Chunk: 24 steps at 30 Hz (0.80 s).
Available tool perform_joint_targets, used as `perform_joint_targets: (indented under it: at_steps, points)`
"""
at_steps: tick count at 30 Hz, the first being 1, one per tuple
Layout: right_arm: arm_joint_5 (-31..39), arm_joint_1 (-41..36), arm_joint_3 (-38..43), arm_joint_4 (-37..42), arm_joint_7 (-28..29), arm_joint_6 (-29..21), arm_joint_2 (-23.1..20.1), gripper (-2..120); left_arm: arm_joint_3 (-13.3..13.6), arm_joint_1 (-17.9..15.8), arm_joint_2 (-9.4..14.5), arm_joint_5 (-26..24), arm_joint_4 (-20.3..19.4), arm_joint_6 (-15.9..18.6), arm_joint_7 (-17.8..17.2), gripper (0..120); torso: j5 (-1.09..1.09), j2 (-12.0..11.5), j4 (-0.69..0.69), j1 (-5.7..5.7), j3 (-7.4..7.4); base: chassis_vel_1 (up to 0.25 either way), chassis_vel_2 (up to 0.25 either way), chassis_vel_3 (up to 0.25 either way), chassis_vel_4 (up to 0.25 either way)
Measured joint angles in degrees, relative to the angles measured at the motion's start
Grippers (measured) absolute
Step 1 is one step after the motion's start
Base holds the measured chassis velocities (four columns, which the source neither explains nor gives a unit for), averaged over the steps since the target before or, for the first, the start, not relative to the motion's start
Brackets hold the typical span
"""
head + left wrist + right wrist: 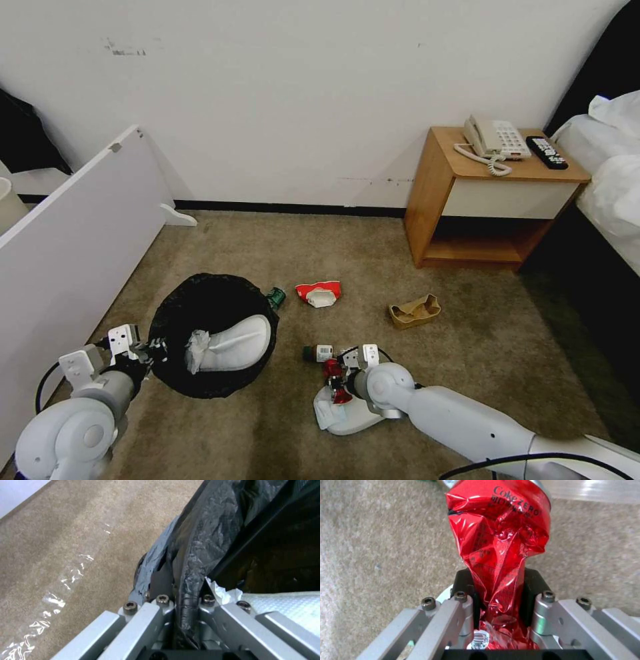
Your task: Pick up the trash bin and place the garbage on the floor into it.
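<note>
- Left gripper [155, 348] is clenched on the rim of the bin [213, 313], its fingers [160, 580] pinching the black bag folded over the edge.
- The bin sits tilted at the left, over the carpet [467, 347], holding a slipper [237, 343] and a tissue [197, 347].
- Right gripper [335, 380] grips a crushed red can [500, 547] just above a second slipper [347, 417].
- A bottle [319, 353] lies beside that gripper; a red wrapper [320, 293] and a brown bag [415, 311] lie farther off.
</note>
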Motion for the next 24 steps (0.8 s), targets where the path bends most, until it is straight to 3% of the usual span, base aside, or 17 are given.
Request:
perform_joint_targets:
  at_steps: [5,17,24]
  points:
    - [-0.1,-0.2,0.6,1.1,0.4,0.2,-0.9,19,0.3,0.0,0.0,0.0,0.0,0.0,0.0,1,0.00,0.0,0.00,0.00,0.00,0.000,0.000,0.000,0.000]
    - [-0.8,-0.1,4.2,11.1,2.2,1.3,-8.3,19,1.0,-0.2,0.8,-0.8,0.0,0.3,-0.1,1,0.00,0.0,0.00,0.00,0.00,0.000,0.000,0.000,0.000]
    - [-2.2,-0.1,6.5,18.9,2.5,1.8,-12.4,19,1.7,-0.5,1.7,-4.3,-0.2,1.3,-1.2,1,0.00,0.0,0.00,0.00,0.00,0.000,0.000,0.000,0.000]
